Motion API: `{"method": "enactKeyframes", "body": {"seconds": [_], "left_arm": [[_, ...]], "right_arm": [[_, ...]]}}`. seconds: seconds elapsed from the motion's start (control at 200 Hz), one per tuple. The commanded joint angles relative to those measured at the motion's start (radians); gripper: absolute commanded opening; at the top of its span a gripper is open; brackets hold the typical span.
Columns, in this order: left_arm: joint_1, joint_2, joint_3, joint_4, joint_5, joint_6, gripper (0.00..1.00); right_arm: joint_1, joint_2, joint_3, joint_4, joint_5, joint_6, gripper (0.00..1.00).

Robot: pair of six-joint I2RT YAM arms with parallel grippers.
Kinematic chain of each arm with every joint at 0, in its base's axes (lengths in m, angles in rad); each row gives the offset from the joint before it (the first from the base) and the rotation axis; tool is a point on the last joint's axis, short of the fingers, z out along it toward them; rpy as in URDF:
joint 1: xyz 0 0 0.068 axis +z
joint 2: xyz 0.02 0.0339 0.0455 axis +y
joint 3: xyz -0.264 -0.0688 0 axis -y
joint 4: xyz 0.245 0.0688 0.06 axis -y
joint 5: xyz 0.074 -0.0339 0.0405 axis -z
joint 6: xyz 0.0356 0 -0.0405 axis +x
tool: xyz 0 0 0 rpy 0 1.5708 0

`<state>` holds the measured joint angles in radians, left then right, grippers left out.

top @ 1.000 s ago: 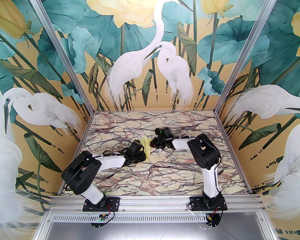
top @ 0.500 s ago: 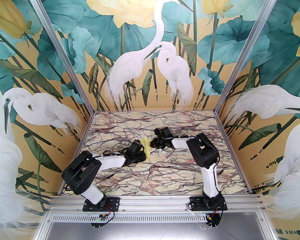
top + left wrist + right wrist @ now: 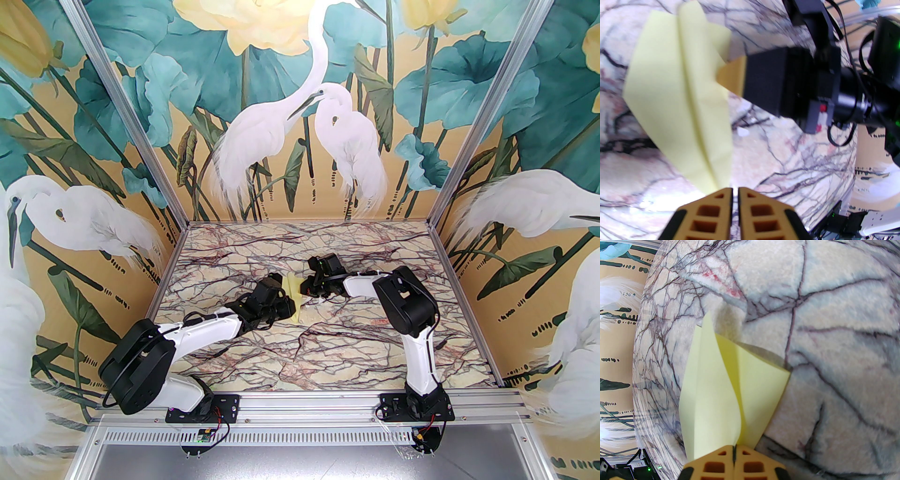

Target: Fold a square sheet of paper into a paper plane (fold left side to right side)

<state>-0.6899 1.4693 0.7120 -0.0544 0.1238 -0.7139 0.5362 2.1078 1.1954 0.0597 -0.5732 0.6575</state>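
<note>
The pale yellow paper plane (image 3: 294, 288) lies folded at the middle of the marble table, partly raised. The right wrist view shows its two flaps (image 3: 721, 390) standing up from a centre crease, with my right gripper (image 3: 734, 448) shut on the near edge. In the left wrist view the plane (image 3: 677, 93) narrows to a point that ends just in front of my left gripper (image 3: 735, 191). That gripper is shut with only a thin slit and no paper in the slit. From above, the left gripper (image 3: 286, 308) sits over the plane's near end and the right gripper (image 3: 305, 287) at its right side.
A small white scrap (image 3: 742, 132) lies on the marble table (image 3: 328, 356) just right of the plane. The right arm's black wrist body (image 3: 787, 84) sits close to the left gripper. Painted walls close the table on three sides.
The left arm's elbow has dropped and swung left, and its wrist has pushed forward over the plane's near end. The right arm shifted slightly left a second ago and has held still since.
</note>
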Motion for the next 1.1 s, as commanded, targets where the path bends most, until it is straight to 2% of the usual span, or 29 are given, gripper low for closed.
{"method": "enactKeyframes", "body": {"seconds": [0.0,0.36,0.715,1.095], "left_arm": [[-0.025,0.051,0.037,0.014,0.054,0.0,0.13],[-0.031,0.126,0.058,0.025,0.061,0.017,0.17],[-0.034,0.177,0.095,-0.007,0.036,0.042,0.17],[-0.034,0.206,0.06,-0.004,0.004,0.041,0.16]], "right_arm": [[-0.004,0.028,0.001,-0.022,0.021,-0.015,0.0],[-0.002,0.029,0.0,-0.021,0.02,-0.013,0.0],[-0.002,0.035,-0.004,-0.011,0.02,-0.006,0.0],[0.0,0.035,-0.003,-0.01,0.017,-0.004,0.0]]}}
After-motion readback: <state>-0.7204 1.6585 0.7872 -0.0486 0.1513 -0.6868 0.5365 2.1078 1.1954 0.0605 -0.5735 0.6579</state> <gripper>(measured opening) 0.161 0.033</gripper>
